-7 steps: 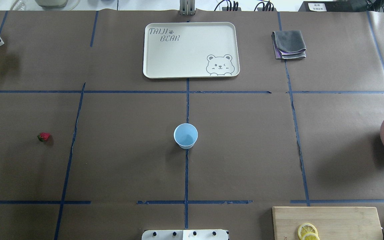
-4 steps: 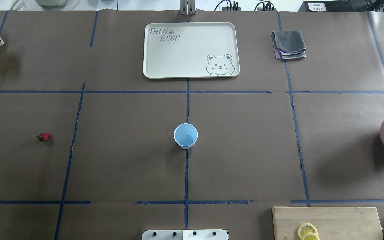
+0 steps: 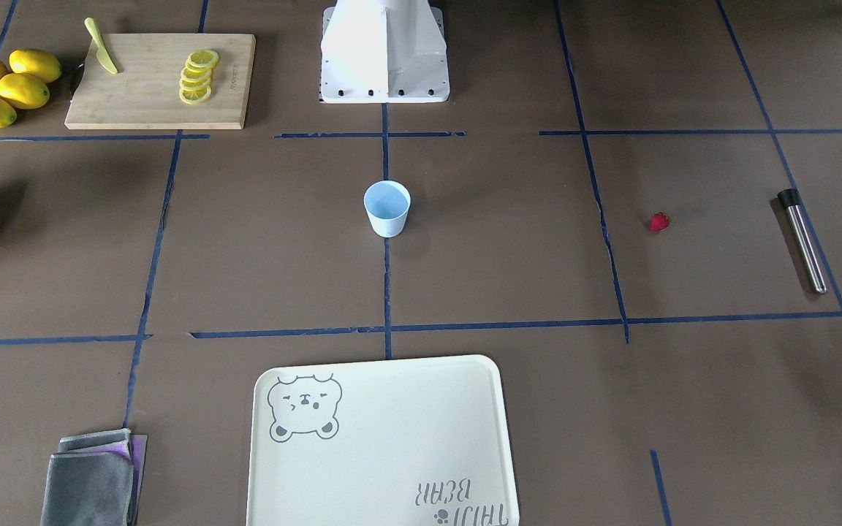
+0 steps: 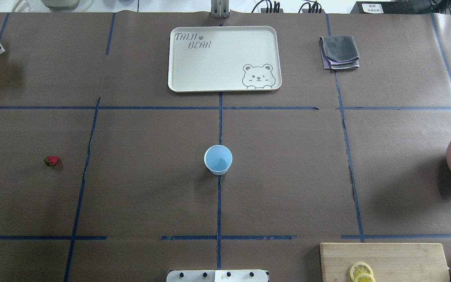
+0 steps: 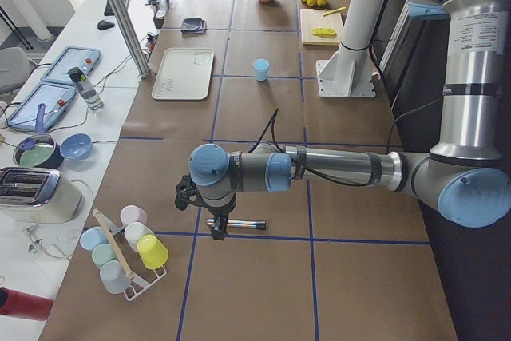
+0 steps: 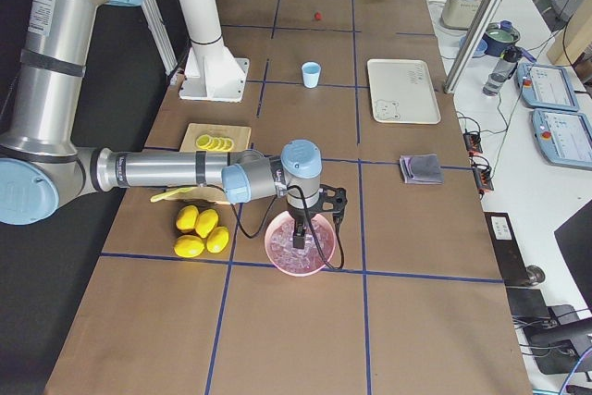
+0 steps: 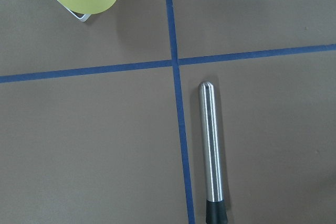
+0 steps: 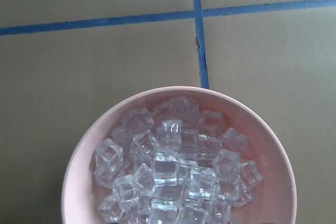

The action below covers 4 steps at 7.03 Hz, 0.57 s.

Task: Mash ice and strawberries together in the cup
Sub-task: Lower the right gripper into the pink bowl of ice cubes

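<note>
The pale blue cup [image 4: 218, 159] stands upright near the table's middle, and its inside looks bare. One red strawberry [image 4: 51, 160] lies alone on the paper far to the left. Ice [image 8: 173, 171] in several clear cubes fills a pink bowl [image 8: 79, 161] at the table's right edge. My right gripper [image 6: 300, 236] hangs just over that bowl; my left gripper [image 5: 219, 229] hovers over a steel muddler [image 7: 212, 150] lying flat. Neither wrist view shows fingers, but both grippers are open.
A cream bear tray [image 4: 224, 58] sits at the far middle and a folded grey cloth [image 4: 340, 52] to its right. A wooden board [image 3: 161, 79] holds lemon slices and a knife, with whole lemons [image 3: 4, 86] beside it. A cup rack [image 5: 124, 249] stands near the muddler.
</note>
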### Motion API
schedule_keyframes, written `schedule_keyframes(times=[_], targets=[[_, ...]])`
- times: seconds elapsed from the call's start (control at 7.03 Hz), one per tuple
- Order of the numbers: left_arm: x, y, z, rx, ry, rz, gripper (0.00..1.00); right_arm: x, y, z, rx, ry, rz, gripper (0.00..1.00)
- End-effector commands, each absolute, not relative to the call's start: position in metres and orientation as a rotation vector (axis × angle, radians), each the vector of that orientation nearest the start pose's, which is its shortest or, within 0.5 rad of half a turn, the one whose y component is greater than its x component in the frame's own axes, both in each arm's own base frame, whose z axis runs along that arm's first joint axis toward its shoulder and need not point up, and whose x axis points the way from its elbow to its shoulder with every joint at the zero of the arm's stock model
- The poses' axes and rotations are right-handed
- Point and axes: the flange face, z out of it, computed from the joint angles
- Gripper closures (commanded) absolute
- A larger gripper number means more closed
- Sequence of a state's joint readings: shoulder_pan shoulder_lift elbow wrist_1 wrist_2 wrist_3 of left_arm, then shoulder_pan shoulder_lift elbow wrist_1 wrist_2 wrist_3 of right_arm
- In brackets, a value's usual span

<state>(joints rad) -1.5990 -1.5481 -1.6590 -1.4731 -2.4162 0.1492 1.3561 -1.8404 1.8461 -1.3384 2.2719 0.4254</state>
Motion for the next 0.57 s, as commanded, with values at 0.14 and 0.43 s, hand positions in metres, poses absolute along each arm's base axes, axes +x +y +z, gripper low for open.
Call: schedule_keyframes(times=[0.14, 0.43], targets=[[-0.072, -0.475, 0.633, 0.042, 0.847, 0.099, 0.0, -0.057, -0.388, 0.63, -0.052, -0.728, 0.032, 0.18], [-0.072, -0.475, 0.633, 0.041, 0.847, 0.1, 0.0, -0.067, -0.392, 0.63, -0.052, -0.725, 0.003, 0.21]])
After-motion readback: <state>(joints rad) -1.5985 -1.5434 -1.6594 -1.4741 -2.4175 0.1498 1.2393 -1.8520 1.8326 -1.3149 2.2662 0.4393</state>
